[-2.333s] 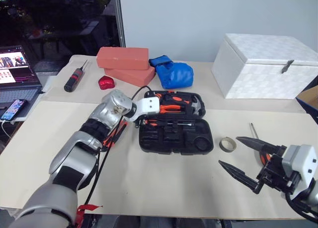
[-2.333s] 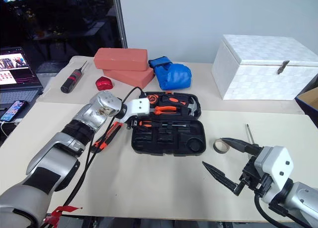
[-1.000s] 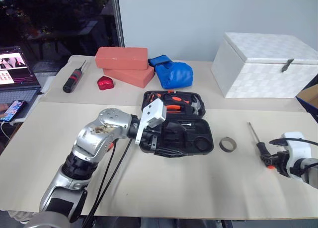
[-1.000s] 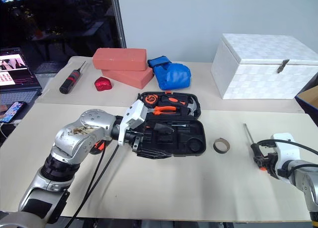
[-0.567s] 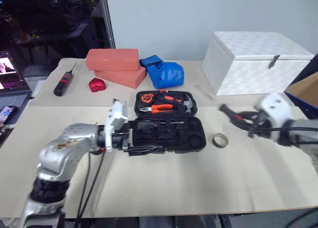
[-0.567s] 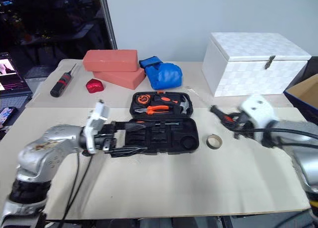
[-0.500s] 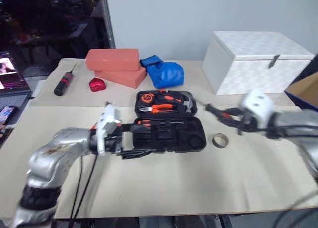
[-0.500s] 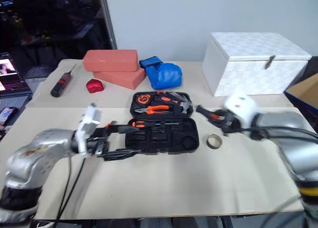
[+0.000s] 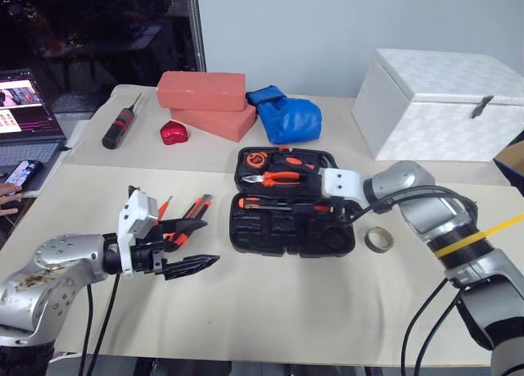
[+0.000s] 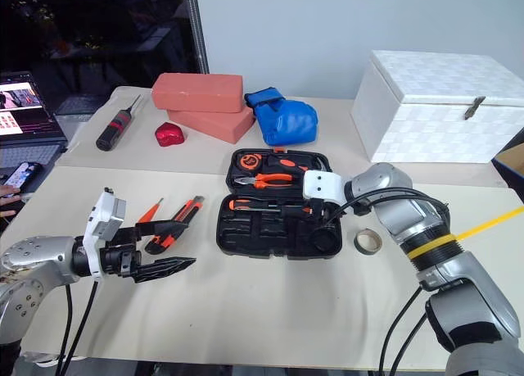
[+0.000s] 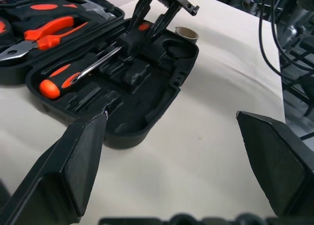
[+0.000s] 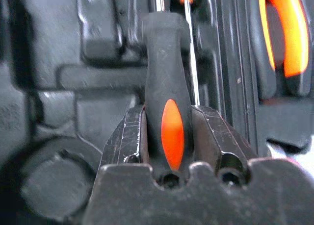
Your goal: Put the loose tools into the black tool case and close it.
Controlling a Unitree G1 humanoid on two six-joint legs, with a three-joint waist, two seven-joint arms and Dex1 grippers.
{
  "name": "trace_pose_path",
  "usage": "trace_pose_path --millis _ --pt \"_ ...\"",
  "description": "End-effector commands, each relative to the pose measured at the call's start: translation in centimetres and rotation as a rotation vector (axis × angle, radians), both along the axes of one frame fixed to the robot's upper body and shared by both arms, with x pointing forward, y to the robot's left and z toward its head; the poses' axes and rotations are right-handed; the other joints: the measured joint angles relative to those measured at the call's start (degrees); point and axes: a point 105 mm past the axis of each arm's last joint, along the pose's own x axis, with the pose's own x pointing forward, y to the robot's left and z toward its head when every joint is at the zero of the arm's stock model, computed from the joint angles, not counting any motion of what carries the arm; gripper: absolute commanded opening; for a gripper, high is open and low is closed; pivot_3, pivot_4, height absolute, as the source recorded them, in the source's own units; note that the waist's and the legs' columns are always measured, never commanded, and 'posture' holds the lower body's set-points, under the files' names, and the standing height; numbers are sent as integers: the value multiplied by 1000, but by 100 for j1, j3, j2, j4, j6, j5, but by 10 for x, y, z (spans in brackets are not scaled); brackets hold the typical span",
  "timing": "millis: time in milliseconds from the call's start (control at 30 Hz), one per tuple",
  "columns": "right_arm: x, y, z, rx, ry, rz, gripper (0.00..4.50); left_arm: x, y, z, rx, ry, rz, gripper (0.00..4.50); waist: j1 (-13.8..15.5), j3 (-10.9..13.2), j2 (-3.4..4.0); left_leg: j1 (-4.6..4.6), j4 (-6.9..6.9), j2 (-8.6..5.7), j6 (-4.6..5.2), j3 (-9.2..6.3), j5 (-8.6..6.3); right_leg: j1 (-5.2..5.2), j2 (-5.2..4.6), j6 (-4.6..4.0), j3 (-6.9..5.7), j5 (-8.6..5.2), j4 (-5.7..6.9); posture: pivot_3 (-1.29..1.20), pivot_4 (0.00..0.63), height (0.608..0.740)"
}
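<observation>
Now the right gripper (image 12: 169, 132), clamped on a black-and-orange screwdriver (image 12: 166, 107), hangs over the black tool case (image 9: 292, 225); next, seat it in a slot. Left gripper (image 9: 187, 243) gapes wide, empty.

From my screen the right claw (image 9: 334, 205) covers part of the screwdriver (image 12: 166, 107) it grips, so I cannot see its tip. The laptop (image 9: 24, 106) at far left is cut off by the edge.
</observation>
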Motion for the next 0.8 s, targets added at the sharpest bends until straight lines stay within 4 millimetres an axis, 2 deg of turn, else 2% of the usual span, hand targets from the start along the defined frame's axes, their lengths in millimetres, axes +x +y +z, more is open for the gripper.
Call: trace_pose_path --millis 33,233,267,367,533,700,800 --pt "2 -14 -11 -79 31 -26 979 -4 -3 13 3 -75 -15 4500 21 0 0 6 0 0 -1 1 2 3 0 -4 0 -9 1 0 150 740" --pt "0 -18 -10 -107 50 9 979 -2 -4 15 -13 -90 -24 4500 38 0 0 32 1 5 -7 7 7 21 0 -9 0 -32 7 0 150 740" --pt "0 -19 -10 -113 46 10 1984 -2 -4 16 -20 -93 -27 4500 38 0 0 32 1 5 -7 7 7 21 0 -9 0 -32 7 0 150 740" --pt "0 -19 -4 -95 34 7 2899 -1 -1 16 -25 -94 -24 4500 41 0 0 29 1 6 -7 7 6 20 1 -6 -1 -28 7 0 150 740" --pt "-2 -15 1 -78 12 39 2899 1 1 13 -26 -94 -24 4500 40 0 0 25 -1 5 -6 7 4 15 2 9 0 -12 8 0 150 740" --pt "-4 -11 13 35 26 13 2899 1 1 12 -24 -90 -28 4500 40 0 0 24 -1 5 -6 7 4 15 2 11 0 -15 9 0 150 740" --pt "-9 -12 24 152 68 -15 2193 1 1 11 -22 -85 -29 4500 28 0 0 25 -1 6 -6 10 4 14 2 11 0 -14 9 0 150 740"
